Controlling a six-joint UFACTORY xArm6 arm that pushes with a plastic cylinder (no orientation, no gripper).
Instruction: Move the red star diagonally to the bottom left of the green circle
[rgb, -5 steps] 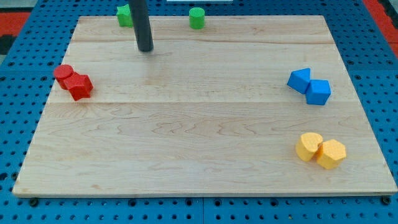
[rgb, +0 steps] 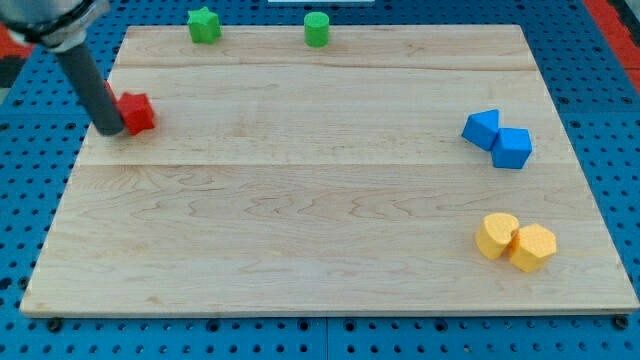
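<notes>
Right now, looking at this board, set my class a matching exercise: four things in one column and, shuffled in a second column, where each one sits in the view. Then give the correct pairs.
Column 1
1. red block
2. green cylinder
3. two blue blocks
4. two yellow blocks

Column 2
A. bottom right of the board, touching each other
B. left side of the board, right beside my tip
C. top edge, near the middle
D. right side of the board, above the yellow pair

Pairs: 1-B, 2-C, 3-D, 4-A
</notes>
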